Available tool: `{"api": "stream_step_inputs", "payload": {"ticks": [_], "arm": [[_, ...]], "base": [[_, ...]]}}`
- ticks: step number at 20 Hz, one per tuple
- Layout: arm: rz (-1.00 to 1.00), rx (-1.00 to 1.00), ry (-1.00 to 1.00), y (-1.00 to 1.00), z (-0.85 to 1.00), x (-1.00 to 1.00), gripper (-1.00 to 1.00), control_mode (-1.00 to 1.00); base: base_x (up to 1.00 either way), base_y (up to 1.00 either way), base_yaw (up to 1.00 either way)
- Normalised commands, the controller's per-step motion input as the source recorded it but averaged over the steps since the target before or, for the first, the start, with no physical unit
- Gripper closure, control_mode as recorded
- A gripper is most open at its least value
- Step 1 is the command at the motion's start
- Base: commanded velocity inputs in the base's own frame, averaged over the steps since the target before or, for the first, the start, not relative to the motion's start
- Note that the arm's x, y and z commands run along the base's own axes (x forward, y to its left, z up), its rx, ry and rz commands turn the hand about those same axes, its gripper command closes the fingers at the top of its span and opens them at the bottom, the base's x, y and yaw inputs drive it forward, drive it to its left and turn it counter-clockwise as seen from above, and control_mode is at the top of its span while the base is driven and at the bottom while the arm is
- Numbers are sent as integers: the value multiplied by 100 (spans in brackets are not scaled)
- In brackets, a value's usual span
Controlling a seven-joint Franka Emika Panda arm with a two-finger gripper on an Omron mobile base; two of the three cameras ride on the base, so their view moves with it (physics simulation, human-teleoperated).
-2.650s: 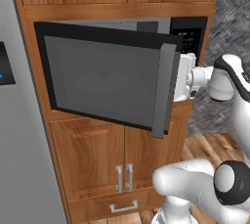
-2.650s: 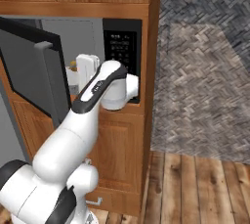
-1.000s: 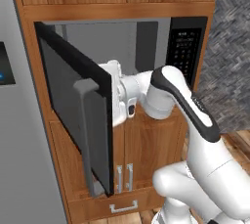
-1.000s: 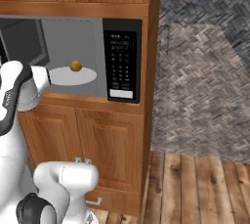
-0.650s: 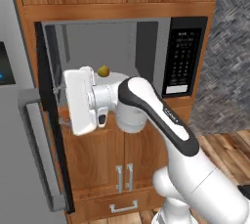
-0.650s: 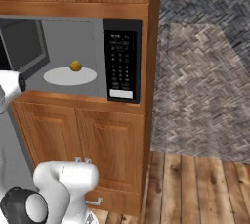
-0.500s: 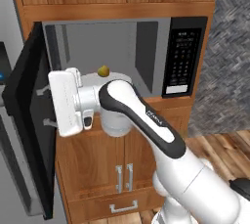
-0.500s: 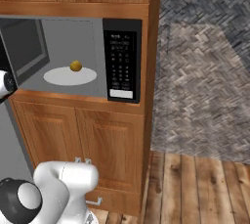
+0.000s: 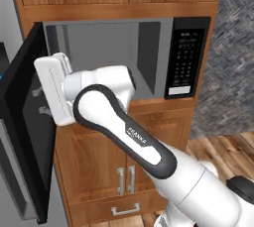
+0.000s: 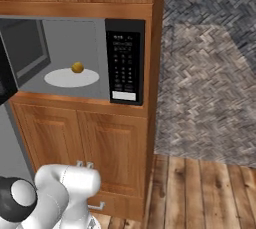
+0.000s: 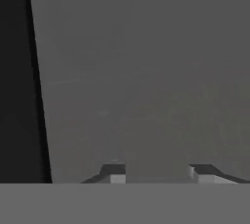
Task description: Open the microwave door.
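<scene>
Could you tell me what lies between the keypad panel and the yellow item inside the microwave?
In the right base view, only bare grey interior wall and part of the white plate separate the keypad panel from the yellow item.

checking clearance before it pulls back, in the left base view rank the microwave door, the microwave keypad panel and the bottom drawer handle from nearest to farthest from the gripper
1. microwave door, swung open at left, right by the gripper.
2. keypad panel, right of the cavity.
3. bottom drawer handle, low on the cabinet; nearly as far as the keypad, so 2 and 3 are close.

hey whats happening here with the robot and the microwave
A white Franka arm is opening the microwave. The microwave door is swung wide out to the left, and the arm's hand is pressed up against its inner side. In the hand view the tool has its fingertips apart, facing the grey door window close up. Inside the cavity a small yellow round item sits on the white turntable plate.
</scene>
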Motion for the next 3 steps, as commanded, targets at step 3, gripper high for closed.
{"api": "stream_step_inputs", "payload": {"ticks": [3], "arm": [[0, -53, -2, 41, -57, 0, -100, -100]], "base": [[0, 0, 0]]}}
